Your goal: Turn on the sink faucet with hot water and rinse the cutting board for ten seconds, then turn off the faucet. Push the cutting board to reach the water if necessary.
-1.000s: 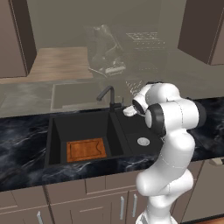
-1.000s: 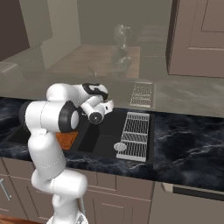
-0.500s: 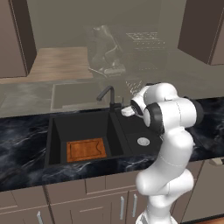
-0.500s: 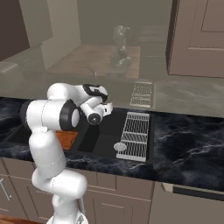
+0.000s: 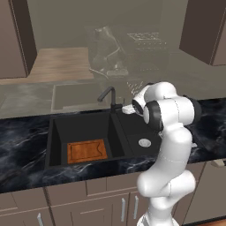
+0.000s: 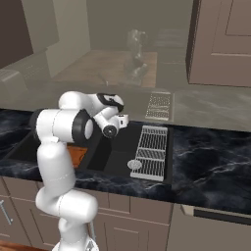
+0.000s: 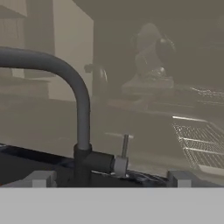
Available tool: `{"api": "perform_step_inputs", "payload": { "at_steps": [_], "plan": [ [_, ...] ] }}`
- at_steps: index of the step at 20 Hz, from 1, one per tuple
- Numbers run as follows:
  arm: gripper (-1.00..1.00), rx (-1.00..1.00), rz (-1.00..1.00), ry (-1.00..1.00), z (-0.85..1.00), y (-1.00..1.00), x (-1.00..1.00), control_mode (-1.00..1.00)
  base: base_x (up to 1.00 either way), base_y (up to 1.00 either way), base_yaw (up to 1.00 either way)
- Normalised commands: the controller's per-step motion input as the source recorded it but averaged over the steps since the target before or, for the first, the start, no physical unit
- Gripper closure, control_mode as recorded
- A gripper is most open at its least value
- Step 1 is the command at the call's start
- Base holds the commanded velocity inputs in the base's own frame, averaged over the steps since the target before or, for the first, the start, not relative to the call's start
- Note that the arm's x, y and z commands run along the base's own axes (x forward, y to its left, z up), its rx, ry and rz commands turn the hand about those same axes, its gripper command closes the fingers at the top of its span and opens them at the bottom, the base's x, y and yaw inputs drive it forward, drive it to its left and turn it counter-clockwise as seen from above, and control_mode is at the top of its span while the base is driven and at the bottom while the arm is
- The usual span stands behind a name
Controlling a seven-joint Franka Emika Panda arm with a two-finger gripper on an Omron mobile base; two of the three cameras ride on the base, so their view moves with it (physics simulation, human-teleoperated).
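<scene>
stage: early, approach to the tap; nothing rinsed yet
sink faucet [image 5: 108, 95]: black gooseneck at the back edge of the sink [image 5: 57, 132], between the two basins; no stream visible, so judged off
faucet lever [image 7: 125, 146]: thin rod on the side of the base, close ahead in the hand view, untouched
end effector [image 7: 109, 178]: jaws wide apart, holding nothing, still short of the faucet, lever ahead beyond the tips
cutting board [image 5: 87, 150]: flat on the floor of the large basin, toward the front, looks dry
wire rack [image 6: 152, 151]: over the shallow basin, not involved
table [image 5: 22, 132]: dark marble around the sink
left: turn lever to hot, rinse board, maybe push board under the spout, shut off
</scene>
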Motion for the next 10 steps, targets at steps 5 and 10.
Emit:
{"api": "perform_step_inputs", "payload": {
  "at_steps": [5, 10],
  "plan": [
    [-1.00, 0.05, 0.00, 0.00, 0.00, -0.02, 0.26, -1.00, 0.00, 0.00, 0.00],
    [-1.00, 0.01, 0.00, 0.00, 0.00, 0.00, 0.31, -1.00, 0.00, 0.00, 0.00]
  ]
}}
